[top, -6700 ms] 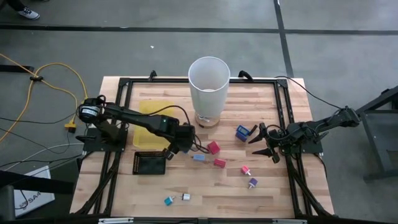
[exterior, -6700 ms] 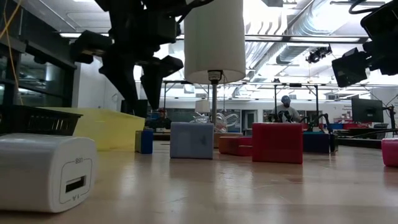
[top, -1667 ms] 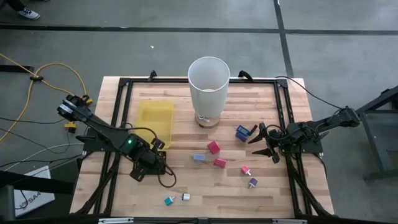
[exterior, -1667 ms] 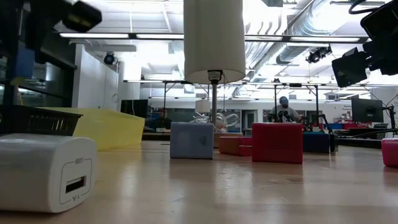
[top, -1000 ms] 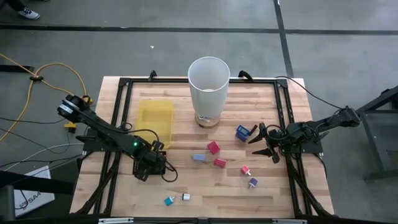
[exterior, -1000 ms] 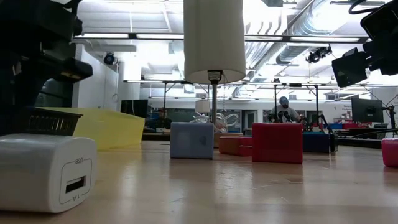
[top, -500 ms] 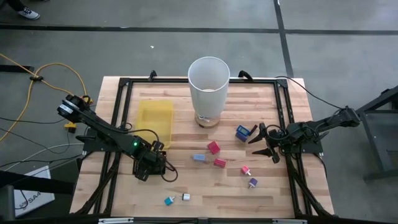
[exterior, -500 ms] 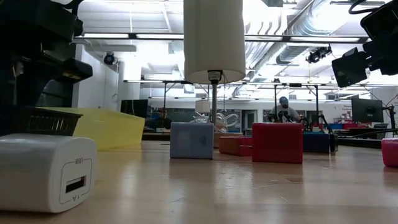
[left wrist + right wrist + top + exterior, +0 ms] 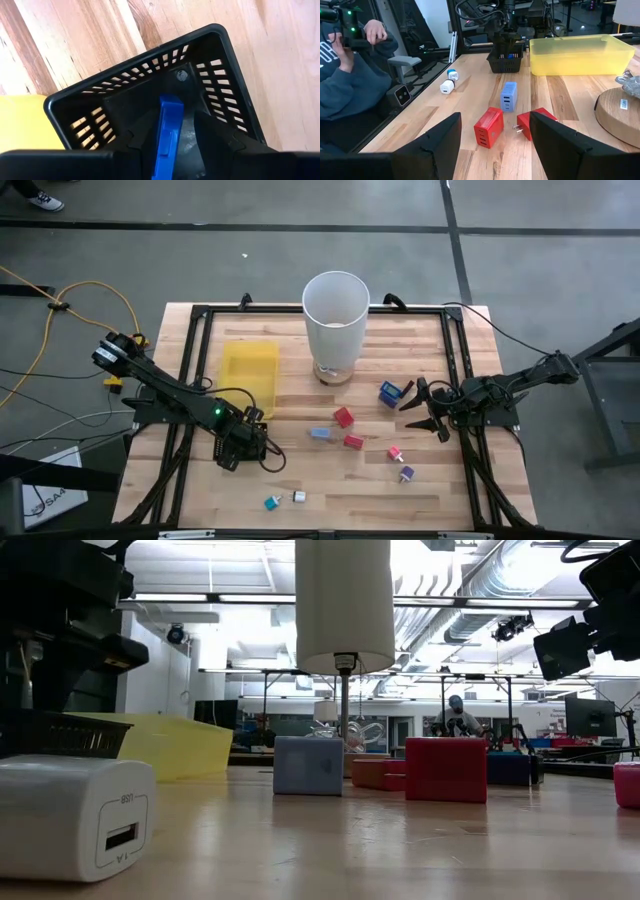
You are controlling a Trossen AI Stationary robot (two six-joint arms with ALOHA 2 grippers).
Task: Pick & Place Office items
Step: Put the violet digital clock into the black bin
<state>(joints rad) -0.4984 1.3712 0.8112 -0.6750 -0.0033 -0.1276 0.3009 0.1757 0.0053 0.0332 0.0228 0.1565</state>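
Note:
My left gripper points down into the black mesh tray at the table's near left. It is open, with a blue piece between its fingers; the piece's far end reaches to the tray floor. My right gripper waits open at the table's right edge with nothing in it. On the wood lie two red pieces, a light blue one, a blue one, a pink one, a purple one, a teal one and a white one. My left gripper comes from above into the tray, its fingers on either side of the blue piece and lying along it. A dark gap shows between the piece and one finger. Whether the other finger touches the piece I cannot tell.
A yellow tray lies just beyond the black one. The tall white lamp stands on a wooden disc at the far middle. A black frame runs round the table. A seated person shows beyond the table's near edge.

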